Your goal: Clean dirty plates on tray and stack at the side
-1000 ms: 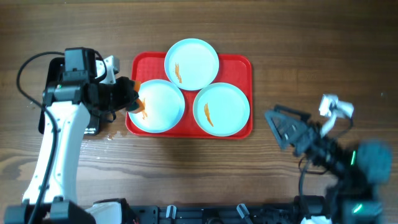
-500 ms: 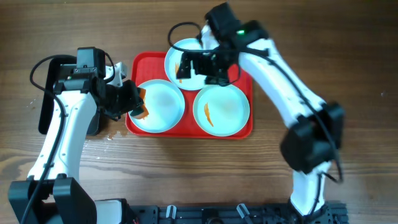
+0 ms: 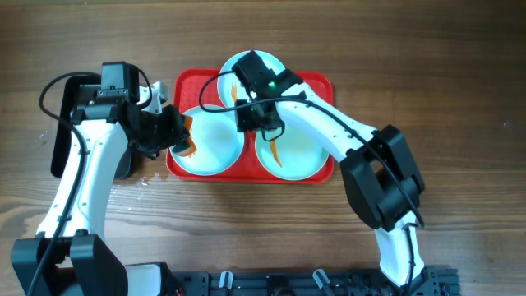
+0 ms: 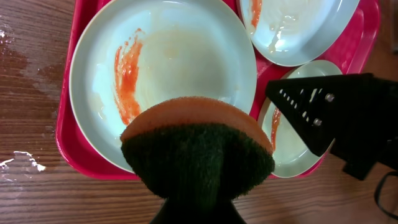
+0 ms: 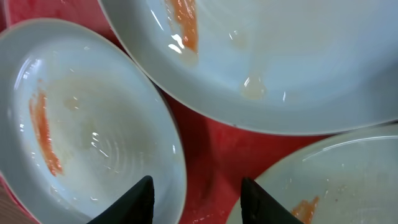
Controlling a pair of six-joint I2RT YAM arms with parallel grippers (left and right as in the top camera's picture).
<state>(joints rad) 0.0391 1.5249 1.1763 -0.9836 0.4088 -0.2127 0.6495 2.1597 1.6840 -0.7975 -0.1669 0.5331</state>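
Observation:
Three pale plates lie on the red tray [image 3: 316,82], each with an orange smear. My left gripper [image 3: 174,131] is shut on an orange and green sponge [image 4: 199,143] that hovers at the near-left plate's [image 3: 215,141] left edge, close to its smear [image 4: 126,78]. My right gripper [image 5: 198,196] is low over the tray's middle, jaws apart: one fingertip [image 5: 140,199] is over the near-left plate [image 5: 81,124], the other over the red gap, so they straddle its rim. The far plate [image 5: 280,62] and the near-right plate [image 3: 300,148] lie beside it.
A glossy black tray [image 3: 66,131] sits on the wooden table left of the red tray, under my left arm. Water drops [image 3: 146,179] glisten on the wood near the red tray's front left corner. My right arm [image 3: 345,131] crosses over the near-right plate.
My right arm swung in from the table's right side, crossed the far plate and came down between the plates, its jaws narrowing. The left gripper and sponge shifted only slightly.

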